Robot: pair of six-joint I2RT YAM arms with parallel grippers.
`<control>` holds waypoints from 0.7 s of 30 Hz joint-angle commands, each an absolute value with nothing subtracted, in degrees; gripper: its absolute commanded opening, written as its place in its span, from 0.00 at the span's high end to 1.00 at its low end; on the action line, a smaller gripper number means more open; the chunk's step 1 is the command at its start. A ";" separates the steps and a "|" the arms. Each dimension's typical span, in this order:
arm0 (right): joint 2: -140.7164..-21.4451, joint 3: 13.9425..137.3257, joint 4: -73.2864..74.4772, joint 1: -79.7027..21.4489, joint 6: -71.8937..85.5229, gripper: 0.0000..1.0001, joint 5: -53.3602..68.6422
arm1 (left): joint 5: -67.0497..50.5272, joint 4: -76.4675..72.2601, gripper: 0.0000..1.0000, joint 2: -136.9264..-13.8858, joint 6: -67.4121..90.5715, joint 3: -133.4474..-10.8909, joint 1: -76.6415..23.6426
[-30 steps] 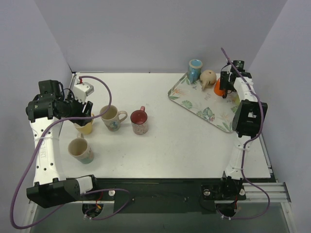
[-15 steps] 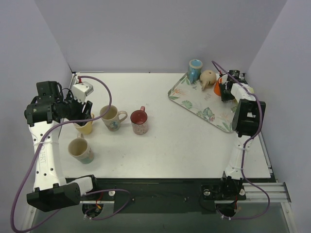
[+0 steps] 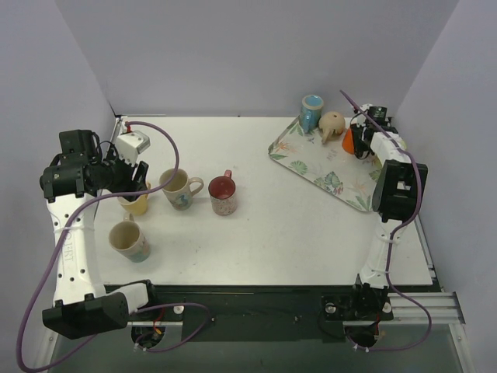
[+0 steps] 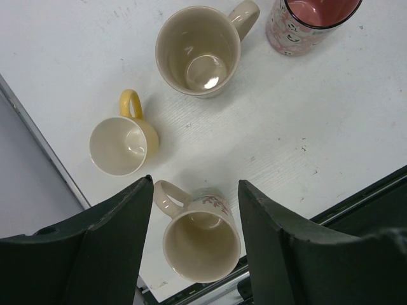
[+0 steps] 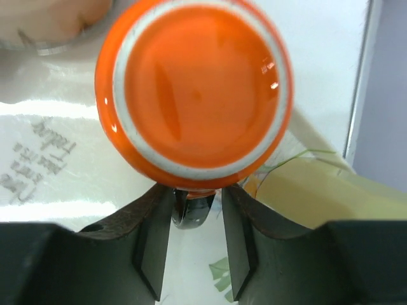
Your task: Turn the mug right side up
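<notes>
One orange mug (image 5: 194, 89) base-up on the tray (image 3: 335, 183), just ahead of the right end effector (image 5: 197, 194), fingers narrow, pinching its handle, left end effector (image 4: 194, 185) spread wide above four upright mugs (image 4: 198, 51) on the counter (image 4: 305, 127).

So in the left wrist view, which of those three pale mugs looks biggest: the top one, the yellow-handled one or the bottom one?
1. Cream mug at the top and floral mug at the bottom: they look nearly alike, so I won't rank them.
2. Yellow-handled mug: clearly the smallest.
</notes>
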State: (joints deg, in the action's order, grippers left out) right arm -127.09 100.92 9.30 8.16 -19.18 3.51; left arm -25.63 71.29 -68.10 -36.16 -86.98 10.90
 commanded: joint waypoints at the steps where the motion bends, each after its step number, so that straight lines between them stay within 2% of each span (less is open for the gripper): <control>1: -127.44 105.29 9.58 8.00 -16.44 0.71 3.69 | -26.63 68.91 0.34 -67.15 -35.60 -86.84 10.55; 2: -127.62 105.47 9.58 8.00 -15.91 0.84 3.34 | -26.63 68.91 0.34 -67.32 -35.60 -86.84 10.55; 4: -127.62 105.56 9.49 7.91 -15.47 1.00 2.90 | -26.81 68.91 0.34 -67.41 -35.51 -86.84 10.55; 8: -124.29 103.37 9.49 7.91 -13.37 1.00 4.65 | -26.81 68.73 0.34 -67.32 -35.16 -86.31 9.93; 14: -112.96 99.68 10.55 8.09 0.42 1.00 4.84 | -29.09 68.47 0.24 -68.03 -33.14 -86.83 6.25; 21: -98.63 86.77 8.09 8.53 19.66 1.00 13.52 | -24.08 58.73 0.21 -69.61 -27.34 -87.10 -8.41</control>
